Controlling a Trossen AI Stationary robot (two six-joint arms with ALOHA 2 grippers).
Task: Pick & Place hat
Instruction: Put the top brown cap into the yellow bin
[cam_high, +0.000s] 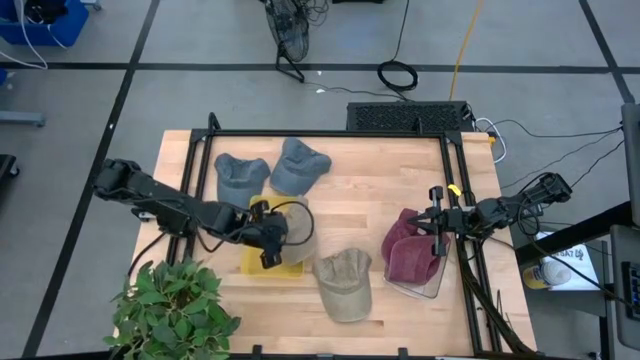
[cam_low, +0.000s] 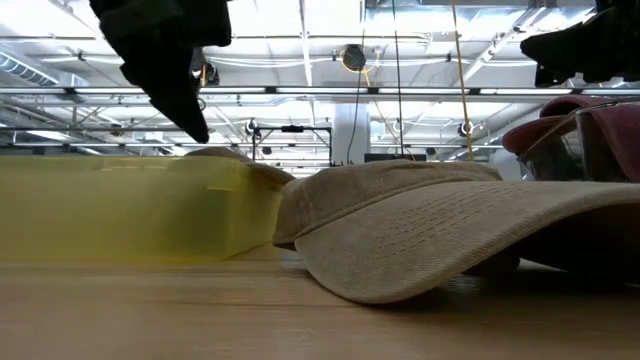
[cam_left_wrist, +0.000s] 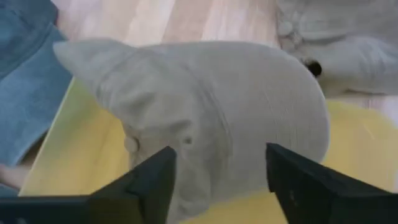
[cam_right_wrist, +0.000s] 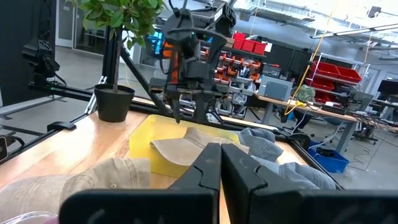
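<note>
In the yellow bin (cam_high: 258, 262), beige hat (cam_left_wrist: 224, 106) just under the left hand (cam_left_wrist: 217, 177), fingers spread, holding nothing.

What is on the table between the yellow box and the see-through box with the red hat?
A tan hat lies there on the bare wood, between the yellow box and the clear box. The high view shows it best.
</note>
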